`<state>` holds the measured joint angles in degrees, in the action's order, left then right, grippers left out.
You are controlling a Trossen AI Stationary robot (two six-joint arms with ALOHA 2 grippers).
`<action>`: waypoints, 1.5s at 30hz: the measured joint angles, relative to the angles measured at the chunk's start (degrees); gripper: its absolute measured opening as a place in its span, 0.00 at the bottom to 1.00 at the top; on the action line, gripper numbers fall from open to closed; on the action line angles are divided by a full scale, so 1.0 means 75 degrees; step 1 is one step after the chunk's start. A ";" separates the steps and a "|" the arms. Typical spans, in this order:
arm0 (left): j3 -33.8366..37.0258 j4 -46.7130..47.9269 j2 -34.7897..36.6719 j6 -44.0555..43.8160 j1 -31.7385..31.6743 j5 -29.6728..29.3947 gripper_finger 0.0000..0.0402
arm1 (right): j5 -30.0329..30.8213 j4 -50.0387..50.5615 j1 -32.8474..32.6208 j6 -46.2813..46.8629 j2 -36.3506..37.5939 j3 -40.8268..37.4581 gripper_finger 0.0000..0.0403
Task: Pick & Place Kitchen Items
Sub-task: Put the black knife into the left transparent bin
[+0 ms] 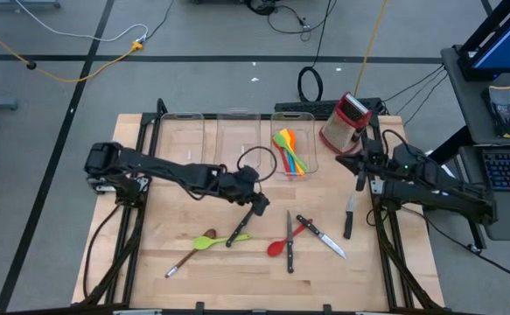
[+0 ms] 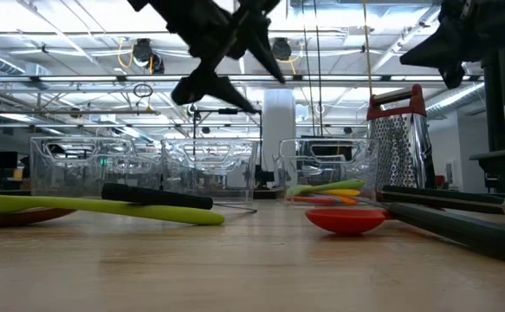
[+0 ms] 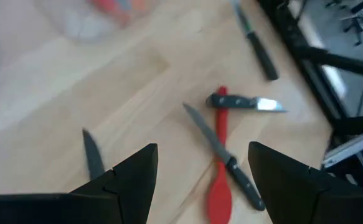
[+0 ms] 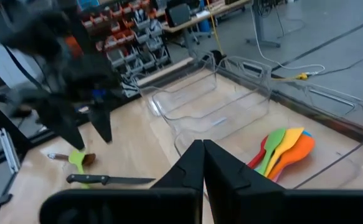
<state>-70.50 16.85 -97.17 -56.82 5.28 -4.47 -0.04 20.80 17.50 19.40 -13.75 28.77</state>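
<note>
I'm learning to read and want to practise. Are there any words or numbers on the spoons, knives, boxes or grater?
No words or numbers can be read anywhere in these pictures.
Box grater: no readable label.
Clear bins: no print shows.
Red spoon and the knives: no markings show.
Screen beside the table: too blurred to read.

No text, label, brand, number or sign can be read in any of the views.
</note>
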 joint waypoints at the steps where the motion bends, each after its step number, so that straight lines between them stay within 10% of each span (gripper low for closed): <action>1: 0.0000 0.0150 -0.0058 -0.0132 0.0000 0.0016 0.64 | -0.0003 0.0001 0.0000 0.0027 0.0098 -0.0027 0.00; 13: 0.0003 0.0890 -0.0780 -0.1409 0.0217 0.1217 0.64 | -0.0028 0.0174 0.0000 -0.0095 0.0508 -0.0084 0.00; 45: 0.0006 0.2086 -0.1461 -0.3088 0.0962 0.1019 0.64 | -0.0235 0.0466 0.0000 -0.0338 0.0704 -0.0081 0.00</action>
<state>-70.46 32.50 -108.13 -79.99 12.49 3.18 -1.80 24.29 17.50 16.86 -8.47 28.17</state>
